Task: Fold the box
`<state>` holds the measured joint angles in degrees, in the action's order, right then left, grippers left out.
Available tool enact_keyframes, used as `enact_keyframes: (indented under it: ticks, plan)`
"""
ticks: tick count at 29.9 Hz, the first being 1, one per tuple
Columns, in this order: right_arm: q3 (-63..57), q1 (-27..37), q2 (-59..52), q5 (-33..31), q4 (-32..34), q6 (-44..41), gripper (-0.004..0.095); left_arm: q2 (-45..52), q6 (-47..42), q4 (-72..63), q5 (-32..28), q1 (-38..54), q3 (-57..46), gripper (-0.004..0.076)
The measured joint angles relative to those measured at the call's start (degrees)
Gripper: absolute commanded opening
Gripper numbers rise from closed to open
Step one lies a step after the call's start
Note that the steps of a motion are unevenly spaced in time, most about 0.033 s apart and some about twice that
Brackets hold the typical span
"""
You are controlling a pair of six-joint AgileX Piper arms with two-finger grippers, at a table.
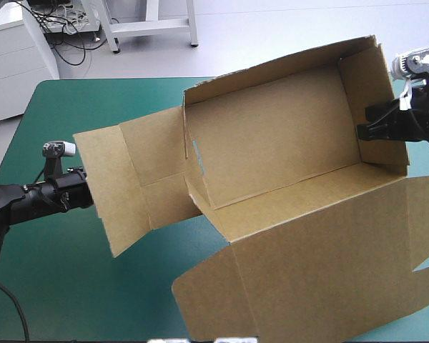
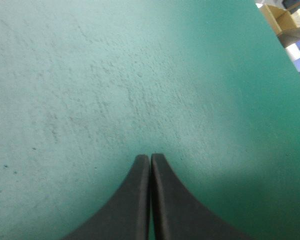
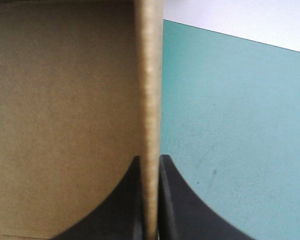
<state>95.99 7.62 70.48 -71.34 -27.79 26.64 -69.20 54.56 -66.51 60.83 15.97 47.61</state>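
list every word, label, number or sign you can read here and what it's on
There is no text to read in any view.
The box is plain brown board, with no print, label or number on the faces that show.
The teal-green cover carries no writing, and neither does the left claw or the right claw.
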Motion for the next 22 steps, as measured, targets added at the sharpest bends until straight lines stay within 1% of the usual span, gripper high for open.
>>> enact_keyframes:
  ticks: [3,5,7,11,13,17,22]
  plan:
    - [-2.21,0.00,0.00,0.00,-2.15,0.90,-0.0023,-2.37,3.24,-3.75,1.99,0.04,-1.82,0.0008]
    - [-3.85,0.00,0.00,0.31,-2.79,1.20,-0.0023,-4.20,5.52,-7.47,4.51,0.04,-2.46,0.0053]
    - [-4.95,0.00,0.00,0.78,-2.79,1.37,-0.0023,-5.30,7.39,-11.38,6.11,0.04,-2.52,0.0134]
    - [-6.50,0.00,0.00,2.32,-3.09,1.63,-0.0021,-6.58,9.56,-16.15,6.42,-1.57,-2.52,0.0307]
    - [-7.08,0.00,0.00,3.04,-3.51,1.68,-0.0021,-6.56,9.93,-16.44,6.53,-3.05,-2.52,0.0353]
    - [-7.36,0.00,0.17,3.68,-3.95,1.68,-0.0021,-6.56,10.16,-16.82,6.90,-5.73,-2.52,0.0358]
    - [-7.36,0.00,0.17,3.74,-4.16,1.68,-0.0015,-6.56,10.35,-19.33,6.97,-6.24,-2.52,0.0359]
